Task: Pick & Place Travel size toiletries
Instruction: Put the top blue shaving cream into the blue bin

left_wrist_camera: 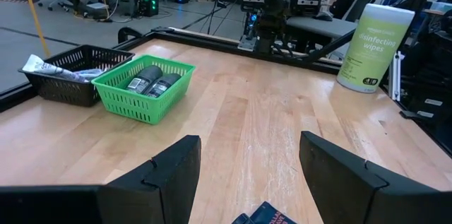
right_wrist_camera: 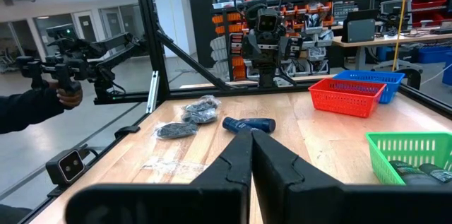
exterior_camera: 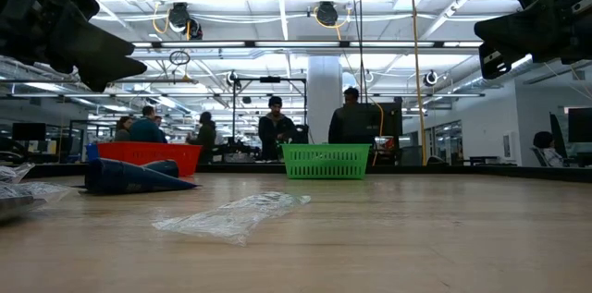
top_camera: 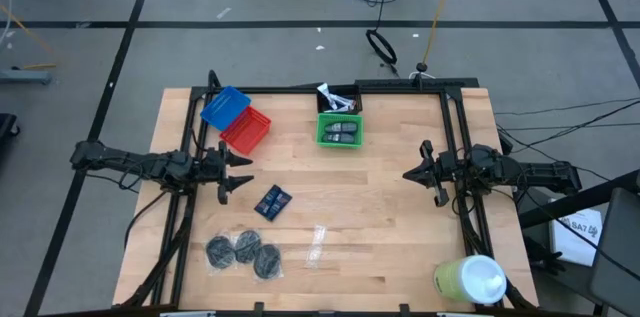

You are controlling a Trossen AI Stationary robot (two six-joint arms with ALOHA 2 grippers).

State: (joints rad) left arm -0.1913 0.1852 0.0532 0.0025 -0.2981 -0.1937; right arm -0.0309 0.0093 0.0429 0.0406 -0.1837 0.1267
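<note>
My left gripper [top_camera: 243,172]: fingers spread, holds nothing.
Blue packets [top_camera: 272,201]: at five o'clock, near.
My right gripper [top_camera: 412,173]: fingers pressed together.

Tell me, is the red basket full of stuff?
No. From above, the red basket shows only its bare bottom, while the two dark grey oval pieces lie in the green basket.
</note>
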